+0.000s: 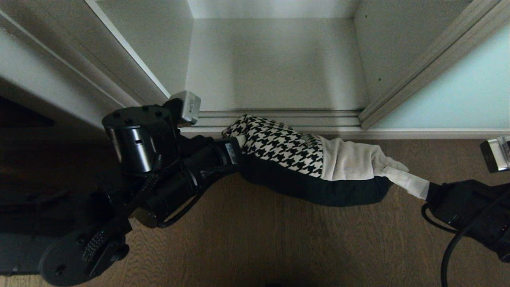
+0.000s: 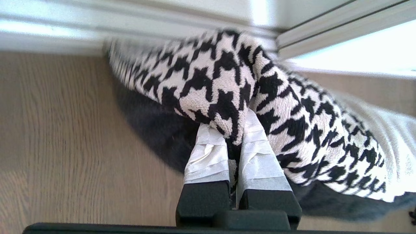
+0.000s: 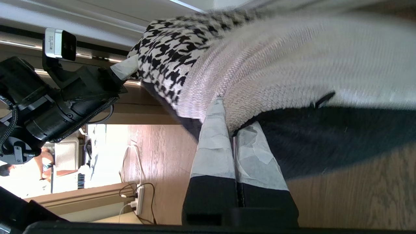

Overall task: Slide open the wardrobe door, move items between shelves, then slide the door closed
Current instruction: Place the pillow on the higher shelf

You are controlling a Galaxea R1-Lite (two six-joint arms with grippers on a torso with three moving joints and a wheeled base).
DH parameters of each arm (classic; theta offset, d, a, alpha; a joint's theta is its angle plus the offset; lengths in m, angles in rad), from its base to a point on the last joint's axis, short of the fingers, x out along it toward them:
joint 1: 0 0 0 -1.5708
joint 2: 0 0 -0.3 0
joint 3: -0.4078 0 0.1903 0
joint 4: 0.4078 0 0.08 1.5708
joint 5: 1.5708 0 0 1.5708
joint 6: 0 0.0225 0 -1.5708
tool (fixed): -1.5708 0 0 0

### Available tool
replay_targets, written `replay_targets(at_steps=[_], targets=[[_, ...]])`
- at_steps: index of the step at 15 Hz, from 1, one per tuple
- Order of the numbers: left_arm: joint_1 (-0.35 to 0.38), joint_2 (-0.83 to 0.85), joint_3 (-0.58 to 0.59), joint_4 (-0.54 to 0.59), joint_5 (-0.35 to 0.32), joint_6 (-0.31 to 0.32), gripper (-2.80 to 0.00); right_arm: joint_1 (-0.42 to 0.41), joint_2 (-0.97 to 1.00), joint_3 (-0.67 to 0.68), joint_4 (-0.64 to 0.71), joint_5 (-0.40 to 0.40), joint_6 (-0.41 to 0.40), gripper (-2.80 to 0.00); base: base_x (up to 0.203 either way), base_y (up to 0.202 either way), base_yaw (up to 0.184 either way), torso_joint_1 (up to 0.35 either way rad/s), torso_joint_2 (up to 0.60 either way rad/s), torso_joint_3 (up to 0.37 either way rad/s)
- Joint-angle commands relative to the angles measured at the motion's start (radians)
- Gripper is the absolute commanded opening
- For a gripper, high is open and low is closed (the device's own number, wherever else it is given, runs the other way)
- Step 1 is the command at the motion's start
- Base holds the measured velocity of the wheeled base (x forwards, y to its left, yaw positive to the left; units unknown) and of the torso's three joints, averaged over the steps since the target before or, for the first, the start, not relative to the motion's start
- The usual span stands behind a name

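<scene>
The cushion point(image 1: 303, 159), with houndstooth, light-grey and black parts, hangs stretched between both grippers just above the floor, in front of the wardrobe opening. My left gripper point(image 2: 232, 126) is shut on its houndstooth corner point(image 2: 211, 74). At the opposite end my right gripper point(image 3: 232, 113) is shut on the light-grey corner point(image 3: 292, 65); its taped fingers point(image 1: 414, 185) also show in the head view. The sliding wardrobe door point(image 1: 458, 91), pale aqua glass, stands slid to the right. The bottom shelf point(image 1: 275, 63) inside is bare.
The ridged floor track point(image 1: 279, 119) runs along the wardrobe's front, just behind the cushion. A white side wall point(image 1: 59, 71) stands to the left. Wooden floor point(image 1: 279, 247) lies below. A power strip with cables point(image 3: 139, 198) lies on the floor behind the left arm point(image 3: 65, 94).
</scene>
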Motion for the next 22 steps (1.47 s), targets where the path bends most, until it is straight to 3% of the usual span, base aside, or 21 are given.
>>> replay_targets(at_steps=[1,14,22], targets=[[0.000,-0.014,0.006,-0.009,0.001,-0.001,-2.80,-0.001,0.000,-0.001,-0.009,0.001,0.003,-2.80,0.000,0.000,0.000,-0.001,0.00,0.207],[-0.001,-0.025,0.016,-0.008,0.000,0.000,-2.80,-0.007,0.002,-0.009,-0.009,0.000,0.005,-2.80,0.000,0.000,0.000,0.004,0.00,0.201],[-0.001,-0.067,0.051,-0.012,0.000,0.000,-2.80,-0.028,0.014,-0.043,0.007,-0.003,0.047,-2.80,0.000,0.000,0.000,0.001,0.00,0.201]])
